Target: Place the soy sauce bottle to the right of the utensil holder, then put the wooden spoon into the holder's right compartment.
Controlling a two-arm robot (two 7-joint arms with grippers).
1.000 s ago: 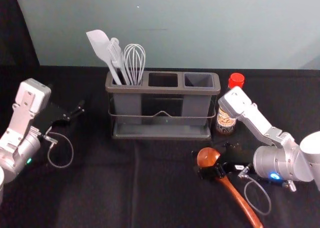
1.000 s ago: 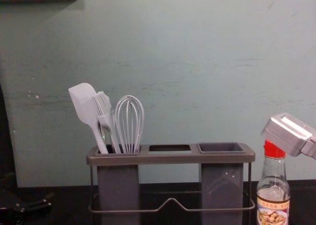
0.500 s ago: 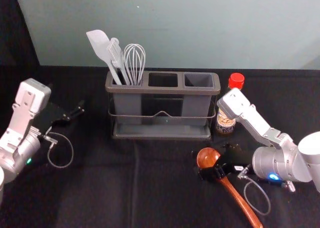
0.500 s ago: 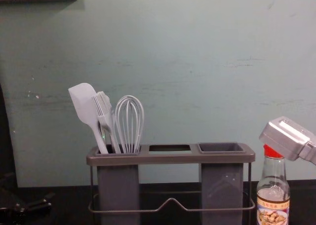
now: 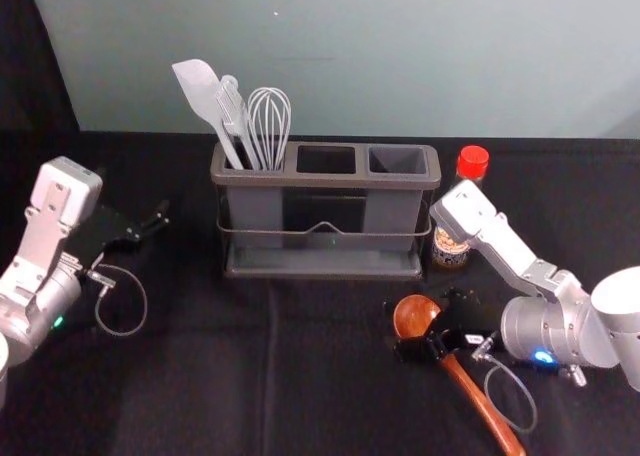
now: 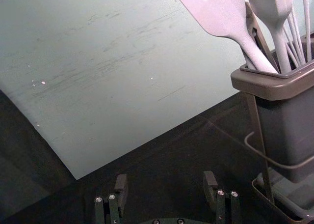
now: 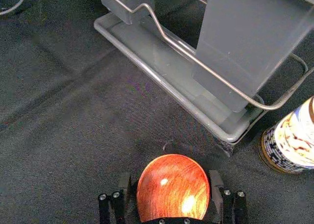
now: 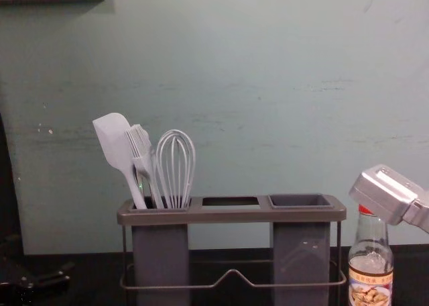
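"Head view: utensil holder (image 5: pixel 330 180) upright, soy sauce bottle (image 5: pixel 450 251) standing just beside its right end. What has changed?"

"Little. The right arm (image 5: pixel 545 321) has edged toward the holder and, in the chest view, hides more of the bottle's red cap. Bottle and wooden spoon (image 5: pixel 415 314) have not shifted. I judge the bottle placement satisfied."

"State of the spoon?"

"Lying in front of the holder's right end, handle slanting away from it. The right gripper (image 7: pixel 170 177), also in front of the holder, has its fingers spread, one on each side of the spoon's bowl. No grip yet; the small correction reads as alignment before closing."

"And the left gripper (image 6: pixel 166 179)?"

"Idle, left of the holder, fingers released."

"Outstanding items?"

"Secure the spoon, raise it above the holder's rim, lower it into the right compartment (image 5: pixel 395 211). Risk: the round bowl could slip during closing."
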